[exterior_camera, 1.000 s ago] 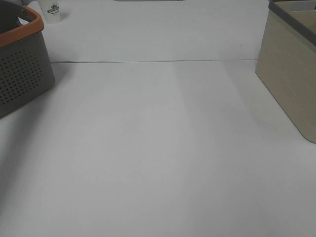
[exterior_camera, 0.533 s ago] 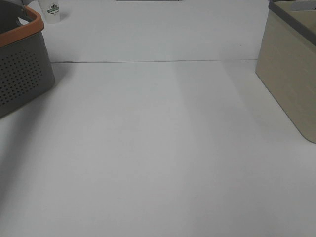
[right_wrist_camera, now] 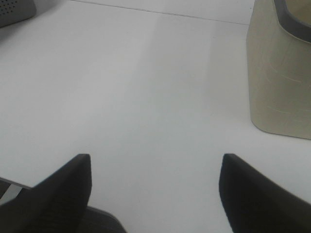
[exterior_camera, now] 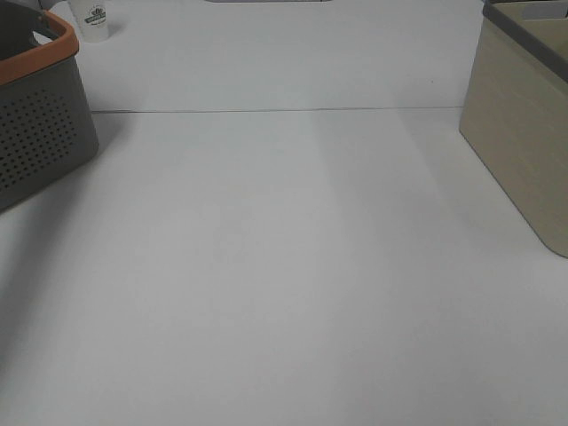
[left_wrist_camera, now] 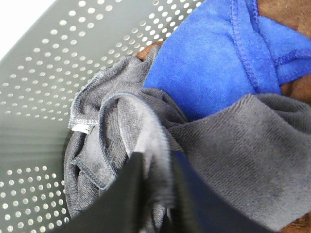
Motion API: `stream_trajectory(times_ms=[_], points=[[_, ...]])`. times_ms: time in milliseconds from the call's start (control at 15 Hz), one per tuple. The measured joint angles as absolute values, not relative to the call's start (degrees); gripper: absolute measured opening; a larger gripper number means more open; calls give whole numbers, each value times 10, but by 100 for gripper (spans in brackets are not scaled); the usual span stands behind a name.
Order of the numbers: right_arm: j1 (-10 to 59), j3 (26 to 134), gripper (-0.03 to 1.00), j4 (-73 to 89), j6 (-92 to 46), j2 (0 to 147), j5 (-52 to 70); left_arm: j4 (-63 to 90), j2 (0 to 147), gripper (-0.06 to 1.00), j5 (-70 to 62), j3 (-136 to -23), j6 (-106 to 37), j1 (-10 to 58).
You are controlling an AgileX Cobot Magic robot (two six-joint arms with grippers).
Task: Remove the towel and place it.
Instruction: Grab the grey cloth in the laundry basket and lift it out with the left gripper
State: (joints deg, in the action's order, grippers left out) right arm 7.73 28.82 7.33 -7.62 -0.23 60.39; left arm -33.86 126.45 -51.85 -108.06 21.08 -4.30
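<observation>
In the left wrist view the dark charcoal towel point(left_wrist_camera: 243, 145) lies crumpled inside the grey perforated basket point(left_wrist_camera: 43, 73), with its small white tag point(left_wrist_camera: 81, 128) near the basket wall. My left gripper point(left_wrist_camera: 156, 167) is shut on a raised fold of the towel. A bright blue cloth point(left_wrist_camera: 214, 53) lies on top beside it. My right gripper point(right_wrist_camera: 154, 162) is open and empty above the bare white table. Neither gripper shows in the exterior view.
The grey basket with an orange rim point(exterior_camera: 40, 115) stands at the table's far left. A beige bin point(exterior_camera: 524, 133) stands at the far right and shows in the right wrist view point(right_wrist_camera: 282, 73). A small white cup point(exterior_camera: 93, 19) is at the back. Brown cloth point(left_wrist_camera: 286, 12) lies under the blue one.
</observation>
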Motion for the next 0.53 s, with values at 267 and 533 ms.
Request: stream_trajectory(times_ms=[267, 533], points=[[77, 288, 72, 73, -74, -2, 604, -343, 1263, 0, -514, -1081, 212, -43], [77, 288, 72, 73, -74, -2, 604, -345, 1228, 0, -512, -1081, 212, -43]])
